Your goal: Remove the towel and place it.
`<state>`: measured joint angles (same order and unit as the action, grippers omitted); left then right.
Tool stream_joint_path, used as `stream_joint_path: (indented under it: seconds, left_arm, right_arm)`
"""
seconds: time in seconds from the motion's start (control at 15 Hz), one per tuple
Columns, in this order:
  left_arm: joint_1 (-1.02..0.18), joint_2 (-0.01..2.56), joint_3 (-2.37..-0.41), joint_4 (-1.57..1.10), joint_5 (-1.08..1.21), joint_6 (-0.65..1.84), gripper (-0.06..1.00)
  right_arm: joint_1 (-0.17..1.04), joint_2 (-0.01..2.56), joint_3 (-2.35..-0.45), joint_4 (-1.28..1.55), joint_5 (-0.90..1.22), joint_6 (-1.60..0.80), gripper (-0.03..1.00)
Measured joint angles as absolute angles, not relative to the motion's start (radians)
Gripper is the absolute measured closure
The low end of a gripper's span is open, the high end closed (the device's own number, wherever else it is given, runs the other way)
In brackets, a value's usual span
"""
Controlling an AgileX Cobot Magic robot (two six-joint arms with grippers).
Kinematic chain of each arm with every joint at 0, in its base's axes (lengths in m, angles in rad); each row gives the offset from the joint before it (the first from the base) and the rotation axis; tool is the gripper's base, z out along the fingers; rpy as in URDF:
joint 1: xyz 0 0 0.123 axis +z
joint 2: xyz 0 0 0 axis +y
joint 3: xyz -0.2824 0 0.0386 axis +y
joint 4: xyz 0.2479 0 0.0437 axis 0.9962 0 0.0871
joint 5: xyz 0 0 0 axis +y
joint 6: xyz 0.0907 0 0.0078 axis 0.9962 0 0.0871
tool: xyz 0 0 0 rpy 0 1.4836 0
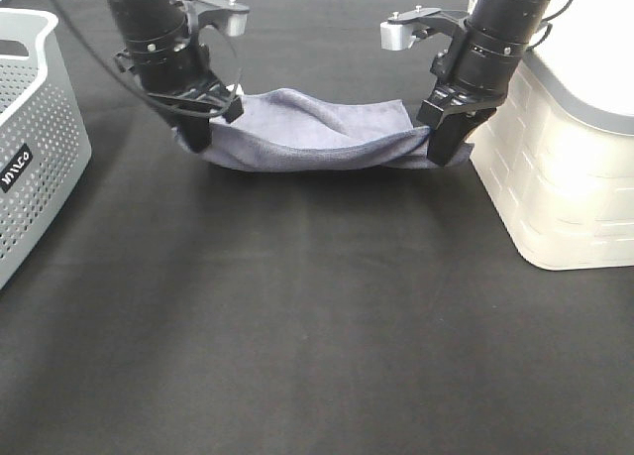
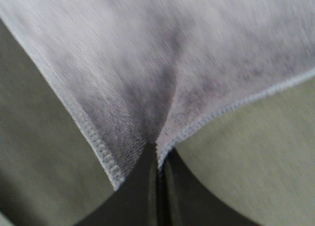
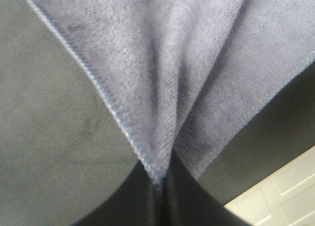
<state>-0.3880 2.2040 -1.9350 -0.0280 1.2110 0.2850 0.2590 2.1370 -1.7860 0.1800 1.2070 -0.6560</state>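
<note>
Towel (image 1: 317, 143) — blue-grey terry, stitched hem, sagging between left gripper (image 1: 200, 135) and right gripper (image 1: 443, 148) — jaws of each clamped tight on its edge.

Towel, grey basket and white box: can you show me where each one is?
towel (image 1: 317, 138), high camera view, the sagging middle of the cloth.
grey basket (image 1: 45, 128), high camera view, its side wall full of holes.
white box (image 1: 565, 182), high camera view, its patterned side wall.

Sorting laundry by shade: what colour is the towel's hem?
Pale whitish-grey hem on the blue-grey towel; clearest in the left wrist view.
</note>
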Motion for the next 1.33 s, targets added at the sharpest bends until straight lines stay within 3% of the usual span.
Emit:
stream_joint_path:
  seconds: [0.2, 0.53, 1.13, 1.33]
  left_arm:
    - [-0.392, 2.102, -1.790, -0.028, 1.212, 0.285, 0.94]
    - [-0.396, 2.020, -1.556, -0.044, 1.212, 0.285, 0.94]
    - [-0.442, 2.018, -1.389, -0.080, 1.203, 0.368, 0.94]
    - [-0.442, 2.018, -1.389, -0.067, 1.204, 0.397, 0.94]
  right_arm:
    - [0.259, 2.137, -1.758, 0.227, 1.207, -0.638, 0.96]
    - [0.260, 2.105, -1.528, 0.273, 1.207, -0.595, 0.96]
    - [0.260, 2.048, -1.303, 0.316, 1.206, -0.587, 0.96]
    - [0.260, 2.048, -1.300, 0.318, 1.206, -0.579, 0.83]
